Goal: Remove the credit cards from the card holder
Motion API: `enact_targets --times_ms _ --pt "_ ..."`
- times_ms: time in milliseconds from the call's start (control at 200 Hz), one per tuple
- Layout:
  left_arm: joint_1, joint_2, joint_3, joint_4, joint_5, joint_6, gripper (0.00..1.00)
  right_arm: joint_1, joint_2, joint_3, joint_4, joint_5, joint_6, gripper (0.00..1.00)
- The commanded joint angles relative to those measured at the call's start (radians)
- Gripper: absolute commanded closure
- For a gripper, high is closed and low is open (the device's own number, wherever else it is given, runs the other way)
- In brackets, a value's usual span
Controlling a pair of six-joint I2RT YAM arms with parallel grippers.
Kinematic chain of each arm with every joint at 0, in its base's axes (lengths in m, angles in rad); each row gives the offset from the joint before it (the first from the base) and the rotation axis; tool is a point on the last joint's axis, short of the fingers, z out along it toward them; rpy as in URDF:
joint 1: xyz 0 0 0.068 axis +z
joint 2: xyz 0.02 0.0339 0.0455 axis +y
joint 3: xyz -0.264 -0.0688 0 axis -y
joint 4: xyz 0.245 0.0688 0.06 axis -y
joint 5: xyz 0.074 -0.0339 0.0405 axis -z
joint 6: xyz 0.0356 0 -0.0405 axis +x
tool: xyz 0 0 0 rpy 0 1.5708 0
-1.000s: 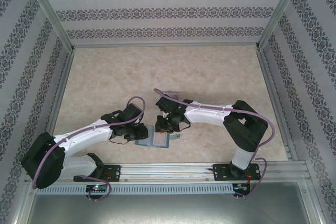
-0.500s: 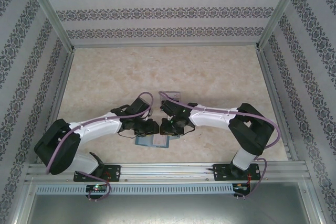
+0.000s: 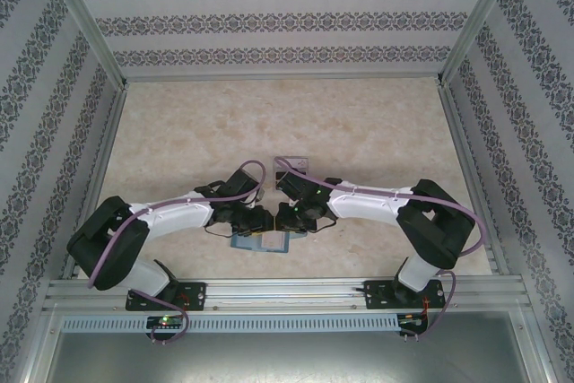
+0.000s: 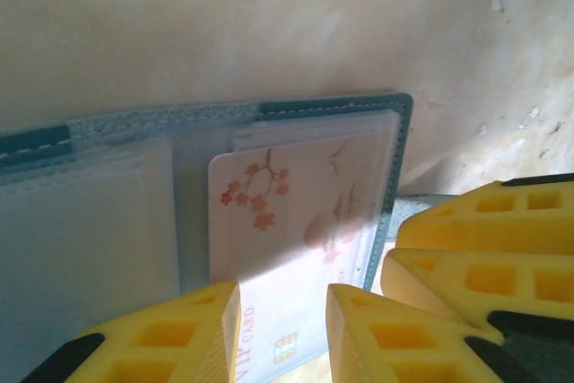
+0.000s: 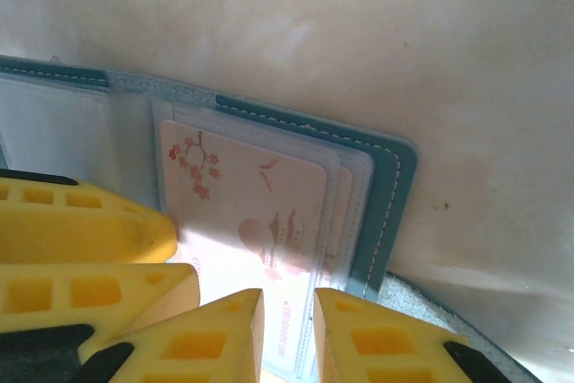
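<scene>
From above, the left gripper and the right gripper meet over the card holder, which lies open at the near middle of the table.

At the left wrist, the jaws stand parted and empty above the pale blossom card in its pocket, probably lining up a pinch.

At the right wrist, the jaws are narrowly parted over the pale blossom card, perhaps to pin the holder.

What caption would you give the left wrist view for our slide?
Left end effector, open, over a pale blossom-printed card in the open teal card holder.
</scene>
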Motion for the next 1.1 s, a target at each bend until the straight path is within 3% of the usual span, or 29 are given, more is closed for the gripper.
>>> enact_targets --times_ms 0,455,1094 --pt "0.008 0.011 -0.019 0.026 -0.009 -0.015 0.68 0.012 -0.014 -0.024 0.048 -0.018 0.032 0.76" --pt "0.008 0.002 -0.021 -0.005 -0.038 -0.006 0.68 0.009 0.049 -0.05 0.097 -0.024 0.039 0.76" --pt "0.008 -0.072 -0.018 -0.097 -0.112 0.015 0.66 0.007 0.041 -0.032 -0.019 0.069 0.003 0.79"
